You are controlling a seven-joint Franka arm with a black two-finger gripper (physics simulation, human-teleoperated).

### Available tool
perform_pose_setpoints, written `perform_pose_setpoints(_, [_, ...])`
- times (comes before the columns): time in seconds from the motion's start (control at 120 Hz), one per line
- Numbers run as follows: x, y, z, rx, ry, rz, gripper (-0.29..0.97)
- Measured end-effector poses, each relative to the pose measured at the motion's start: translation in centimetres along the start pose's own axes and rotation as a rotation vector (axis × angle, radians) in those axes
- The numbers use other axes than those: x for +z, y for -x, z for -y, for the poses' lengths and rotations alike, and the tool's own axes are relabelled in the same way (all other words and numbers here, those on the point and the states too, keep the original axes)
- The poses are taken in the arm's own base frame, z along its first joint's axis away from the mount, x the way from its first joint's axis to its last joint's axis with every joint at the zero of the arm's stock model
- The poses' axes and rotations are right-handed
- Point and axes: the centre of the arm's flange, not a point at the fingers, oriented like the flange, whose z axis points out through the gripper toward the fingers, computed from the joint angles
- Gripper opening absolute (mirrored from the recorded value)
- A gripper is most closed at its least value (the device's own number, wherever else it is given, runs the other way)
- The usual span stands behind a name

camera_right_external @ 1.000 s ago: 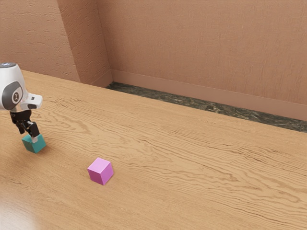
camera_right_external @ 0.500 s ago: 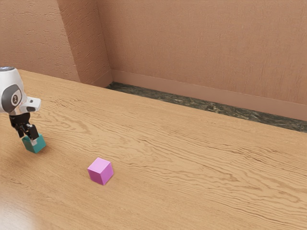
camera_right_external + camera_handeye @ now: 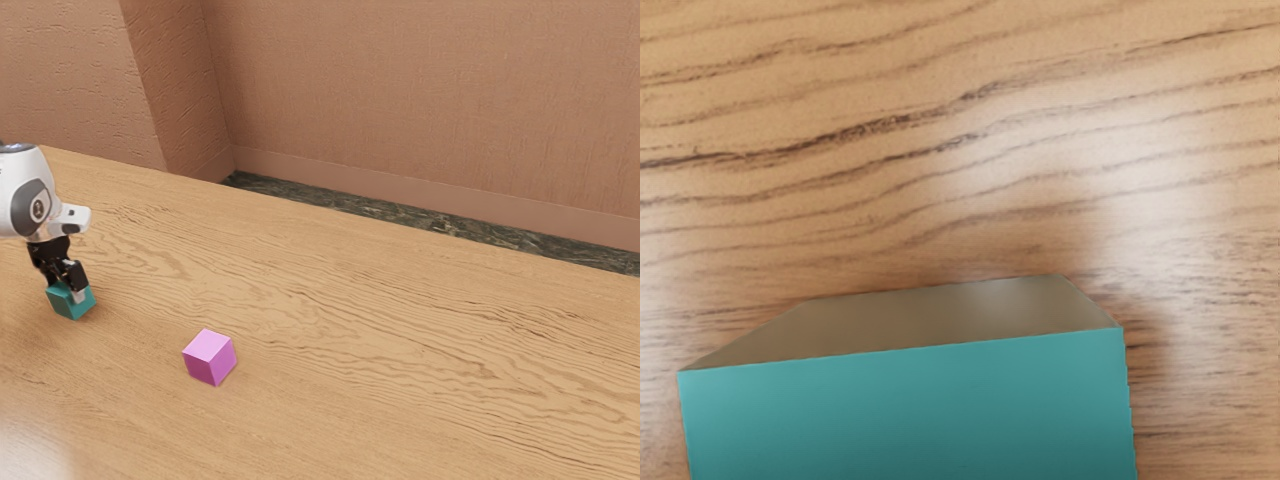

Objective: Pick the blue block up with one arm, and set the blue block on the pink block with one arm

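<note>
The small blue-green cube-shaped block (image 3: 70,303) sits near the exterior view's left edge, on the light wooden surface (image 3: 400,330) with its wavy dark grain. It looks to rest there with a thin shadow at its base. The black hand (image 3: 68,288) is right down on the block's upper part, covering its top in that view. Whether the hand is clamped on the block or only set around it, I cannot tell. In the wrist view the block (image 3: 910,410) lies directly under the hand: 1 bright blue-green face, a duller shaded face beyond it, and a soft shadow spreading onto the wood grain (image 3: 940,150) around it.

The white rounded arm (image 3: 25,195) comes in from the exterior view's left and carries the hand downward.

The pink cube-shaped block (image 3: 209,357) stands on the same surface, toward the exterior view's right of the blue block and nearer the camera. The 2 blocks are well apart, with bare wood between them.

Beyond the surface's far edge runs a dark speckled strip of floor (image 3: 430,220), and behind it rise textured reddish-brown walls (image 3: 420,90).
</note>
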Motion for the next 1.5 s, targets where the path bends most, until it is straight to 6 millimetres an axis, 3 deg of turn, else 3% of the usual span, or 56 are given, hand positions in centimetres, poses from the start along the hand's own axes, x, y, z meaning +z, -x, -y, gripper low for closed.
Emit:
perform_pose_setpoints(0.117, [0.1,-0.1,0.0,0.0,0.0,-0.003,0.66])
perform_pose_setpoints(0.367, [0.2,0.2,0.5,-0.008,-0.001,-0.005,0.43])
perform_pose_setpoints(0.683, [-0.4,0.5,0.8,-0.029,-0.002,-0.018,0.32])
perform_pose_setpoints(0.8, [-1.5,0.3,0.4,-0.029,0.0,-0.038,0.29])
perform_pose_setpoints(0.883, [-3.5,-0.1,-0.6,-0.02,-0.014,-0.058,0.27])
perform_pose_setpoints(1.0, [-7.9,-0.1,-3.9,-0.01,-0.028,-0.071,0.24])
perform_pose_setpoints(1.1, [-10.0,-1.0,-8.4,0.018,-0.017,-0.073,0.22])
perform_pose_setpoints(1.325, [-10.3,-3.0,-18.2,0.082,0.035,-0.074,0.2])
perform_pose_setpoints(1.5, [-10.7,-3.3,-22.7,0.081,0.046,-0.085,0.2])
